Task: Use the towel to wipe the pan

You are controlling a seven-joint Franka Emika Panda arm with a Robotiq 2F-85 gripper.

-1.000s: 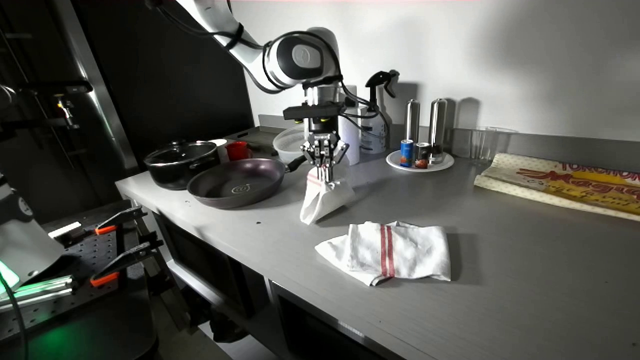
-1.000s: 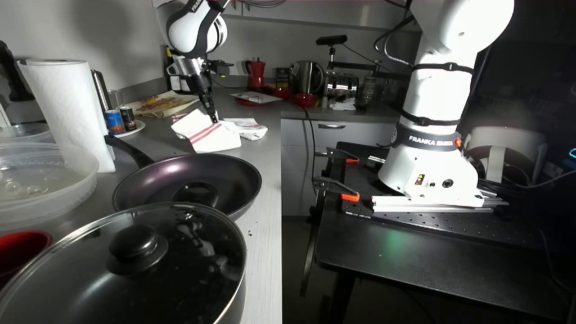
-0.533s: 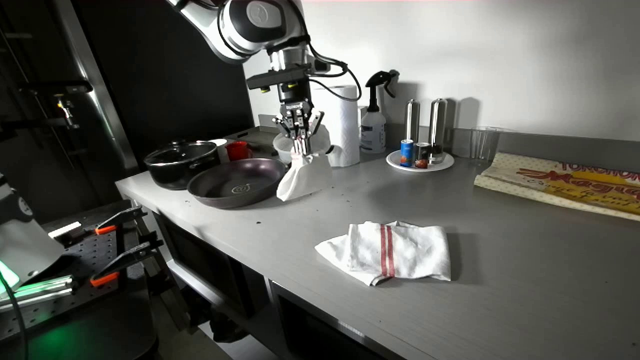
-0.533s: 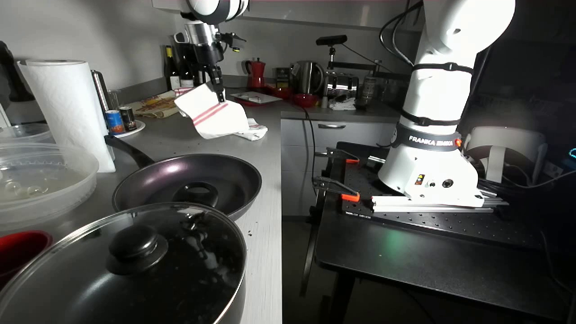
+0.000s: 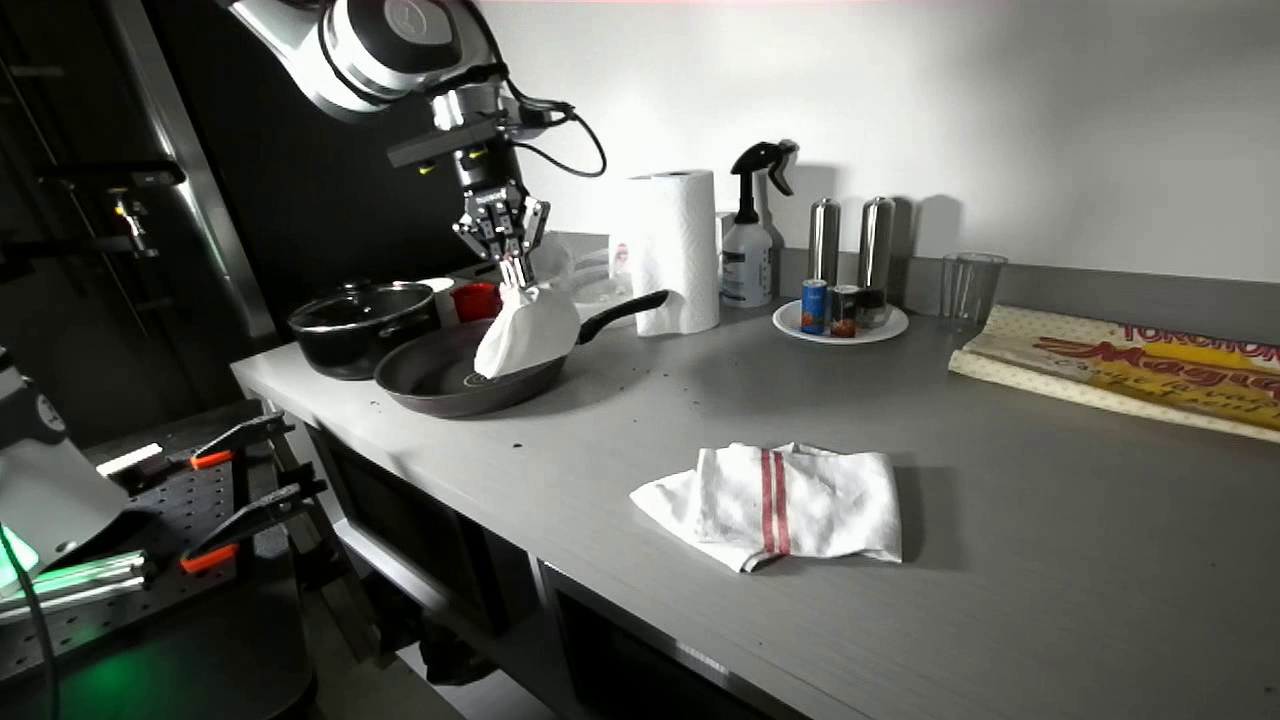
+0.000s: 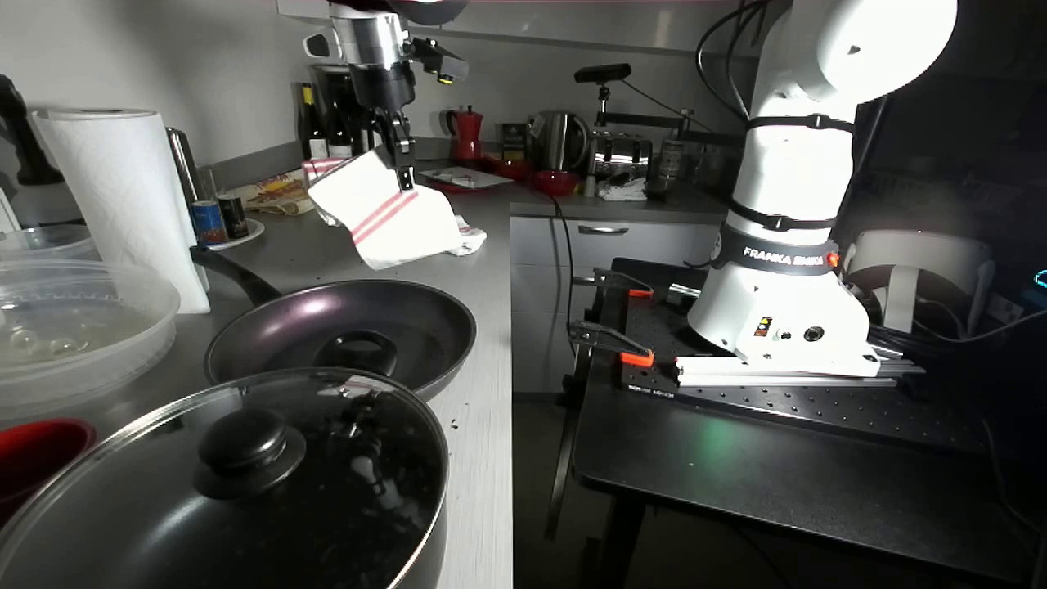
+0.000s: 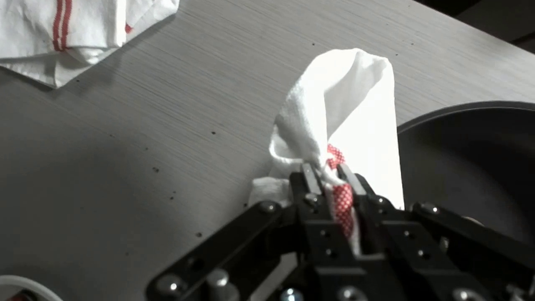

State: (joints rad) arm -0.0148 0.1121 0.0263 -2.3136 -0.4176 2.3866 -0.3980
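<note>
1. The Robotiq gripper (image 7: 328,173) had its fingers (image 7: 311,179) nearly together, only a thin bunch of cloth between them; they gripped a white dish towel (image 7: 368,129) with red stripes, which hung below.
2. That cloth was in the air near the frying pan (image 6: 393,319); in an exterior view a strip of grey counter (image 6: 483,458) showed between its lowest corner and the pan's far rim. In the wrist view it overlapped the pan's side.
3. The glass lid (image 6: 147,491) of a black pot (image 5: 340,350) hid the pan's near rim in an exterior view; the pot stood just beside the pan, and I could not tell whether they touched.
4. The pan's handle (image 5: 622,313) pointed at an upright paper towel roll (image 5: 680,255), with a spray bottle (image 5: 747,265) near that.
5. A clear plastic tub (image 6: 119,364) stood between the roll and a red cup (image 6: 37,454).
6. A folded towel (image 5: 820,505) lay on the counter, well apart from the pan.
7. Farther along, a white plate (image 5: 787,320) bore two small cans (image 5: 813,306); behind them rose two steel cylinders (image 5: 875,250). Past these were a drinking glass (image 5: 970,292) and a printed yellow cloth (image 5: 1150,372).
8. Dark specks (image 5: 517,446) dotted the counter.
</note>
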